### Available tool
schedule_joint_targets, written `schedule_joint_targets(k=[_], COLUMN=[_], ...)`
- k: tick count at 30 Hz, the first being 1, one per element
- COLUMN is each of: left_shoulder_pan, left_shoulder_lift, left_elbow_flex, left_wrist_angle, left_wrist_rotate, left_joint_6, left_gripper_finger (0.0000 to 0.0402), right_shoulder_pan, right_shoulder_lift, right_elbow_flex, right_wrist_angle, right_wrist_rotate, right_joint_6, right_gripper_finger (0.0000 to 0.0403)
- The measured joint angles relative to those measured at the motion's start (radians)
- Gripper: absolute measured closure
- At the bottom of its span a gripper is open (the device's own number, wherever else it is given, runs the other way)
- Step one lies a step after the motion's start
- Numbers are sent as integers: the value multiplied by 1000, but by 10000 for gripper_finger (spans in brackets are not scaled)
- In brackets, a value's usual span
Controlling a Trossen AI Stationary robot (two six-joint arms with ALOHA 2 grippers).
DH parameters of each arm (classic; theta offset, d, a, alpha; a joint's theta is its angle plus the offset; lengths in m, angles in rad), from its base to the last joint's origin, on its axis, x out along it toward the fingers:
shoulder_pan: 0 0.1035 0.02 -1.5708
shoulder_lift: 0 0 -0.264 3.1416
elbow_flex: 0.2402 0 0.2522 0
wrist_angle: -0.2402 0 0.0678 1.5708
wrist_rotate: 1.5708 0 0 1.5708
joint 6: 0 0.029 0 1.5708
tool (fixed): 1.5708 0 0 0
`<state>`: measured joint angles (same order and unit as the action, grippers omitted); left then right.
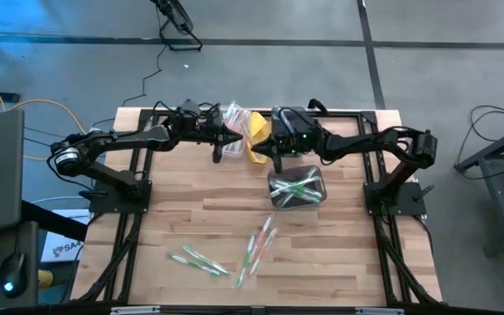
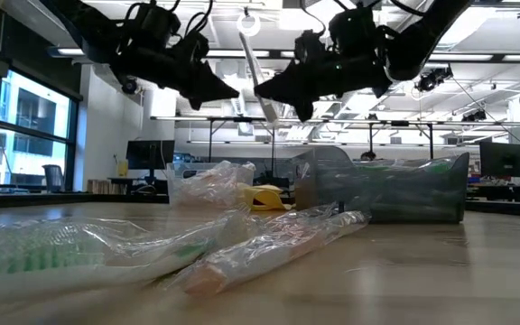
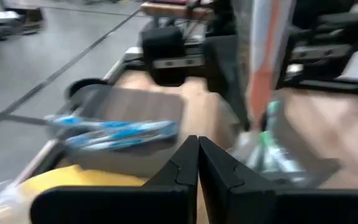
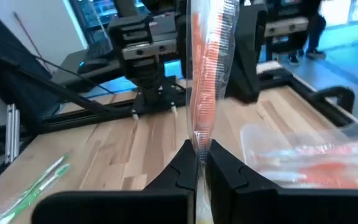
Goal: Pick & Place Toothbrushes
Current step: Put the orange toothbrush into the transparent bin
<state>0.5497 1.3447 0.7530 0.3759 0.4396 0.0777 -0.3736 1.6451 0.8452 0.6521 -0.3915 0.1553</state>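
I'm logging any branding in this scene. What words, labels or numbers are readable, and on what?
No text can be read.
White label on the floor left of the table: dark print, too small to read.
Wrapped toothbrush held by the right gripper: no legible print.

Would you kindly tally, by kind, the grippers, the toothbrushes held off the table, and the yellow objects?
Grippers: 2 (left gripper, fingers shut on nothing; right gripper, fingers shut)
Held toothbrush: 1, orange, wrapped, in the right gripper
Yellow object: 1
Total: 4
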Motion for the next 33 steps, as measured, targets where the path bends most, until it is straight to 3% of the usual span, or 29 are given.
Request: schedule_joint_targets(k=[6,10,14,19,33], left_shoulder_pan=[-60,-77,-87,-86,-86], left_shoulder_lift=[-1,-1,-1,-1,-1], left_elbow_flex=[0,0,0,0,0], left_wrist_angle=[40,51,54,140,198], left_wrist_rotate=[24,26,24,48,40], left_joint_6=[-60,-60,-71,-184,-217], left_gripper_finger=[330,273,241,234,234], right_shoulder_pan=[44,55,63,74,102], right_shoulder_lift=[0,0,0,0,0], right_elbow_flex=[0,0,0,0,0], right_wrist_angle=[1,6,10,-16,-18], right_wrist_rotate=[97,102,122,188,179], right_joint_6=[-43,-48,-48,-55,-55], right_gripper_finger=[398,398,398,398,398])
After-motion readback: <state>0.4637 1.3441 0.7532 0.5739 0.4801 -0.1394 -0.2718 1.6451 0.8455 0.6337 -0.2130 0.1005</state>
